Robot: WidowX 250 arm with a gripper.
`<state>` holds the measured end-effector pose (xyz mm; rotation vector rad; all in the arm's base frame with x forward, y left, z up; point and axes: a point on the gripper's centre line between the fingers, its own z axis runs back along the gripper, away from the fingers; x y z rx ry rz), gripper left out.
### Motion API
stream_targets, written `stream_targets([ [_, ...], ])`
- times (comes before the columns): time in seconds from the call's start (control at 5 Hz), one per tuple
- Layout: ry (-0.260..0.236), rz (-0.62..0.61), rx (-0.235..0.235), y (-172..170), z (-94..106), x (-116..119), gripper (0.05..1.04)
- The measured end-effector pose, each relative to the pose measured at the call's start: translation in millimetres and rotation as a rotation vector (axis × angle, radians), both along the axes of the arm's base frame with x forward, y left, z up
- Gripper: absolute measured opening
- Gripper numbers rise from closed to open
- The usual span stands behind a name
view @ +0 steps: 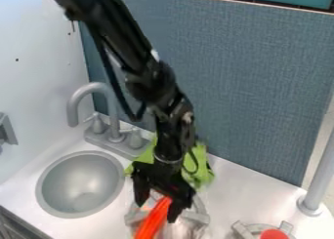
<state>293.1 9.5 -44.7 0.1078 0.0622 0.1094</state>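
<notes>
Slanting downward, the black arm [151,77] hangs its tool [155,212], spread wide, at an orange object [153,220].

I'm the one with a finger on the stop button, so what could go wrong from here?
The orange thing slants up between the hand's parted fingers, so closing might tip or twist it. The fingers hang close over the burner, so moving lower could knock its grey bars. The green cloth lies right behind the hand and could get snagged or dragged.
</notes>
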Motion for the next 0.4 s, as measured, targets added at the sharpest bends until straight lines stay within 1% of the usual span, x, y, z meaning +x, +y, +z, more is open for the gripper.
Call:
stream_targets([
  [0.2,-0.083,0.022,0.018,2.7,31.8,-6.4,1.002],
  [0.4,-0.076,0.009,0.019,3.3,51.3,-18.7,1.002],
])
